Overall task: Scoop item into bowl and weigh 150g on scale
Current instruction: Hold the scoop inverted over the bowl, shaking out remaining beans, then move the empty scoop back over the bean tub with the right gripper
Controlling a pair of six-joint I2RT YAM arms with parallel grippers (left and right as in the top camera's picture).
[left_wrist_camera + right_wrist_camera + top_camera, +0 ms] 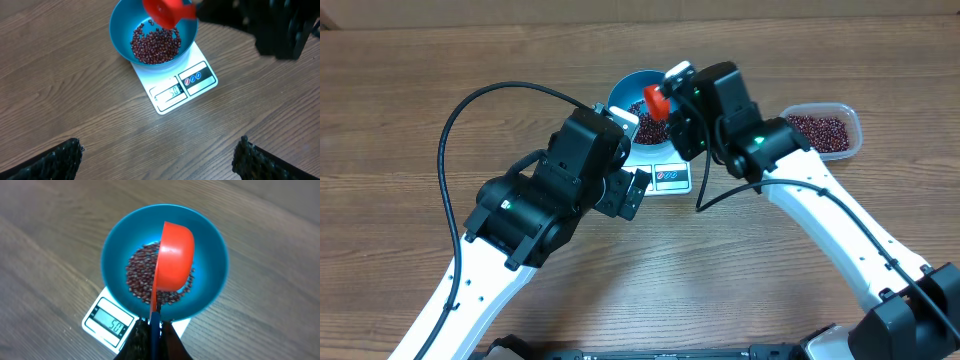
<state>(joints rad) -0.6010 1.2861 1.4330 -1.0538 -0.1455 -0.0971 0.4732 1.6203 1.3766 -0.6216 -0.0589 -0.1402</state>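
The blue bowl [165, 262] stands on the white scale [107, 320] and holds a heap of dark red-brown beans [142, 275]. My right gripper [156, 330] is shut on the handle of a red scoop [172, 262], which is tipped on its side above the bowl. In the overhead view the scoop [657, 100] hangs over the bowl [632, 90], with the scale [660, 170] partly under the arms. My left gripper [160, 155] is open over bare table, short of the scale [175, 80] and the bowl [150, 25].
A clear plastic tub [825, 130] with more beans stands to the right of the bowl. Both arms crowd the middle of the wooden table [400, 120]. A black cable [450, 130] loops from the left arm.
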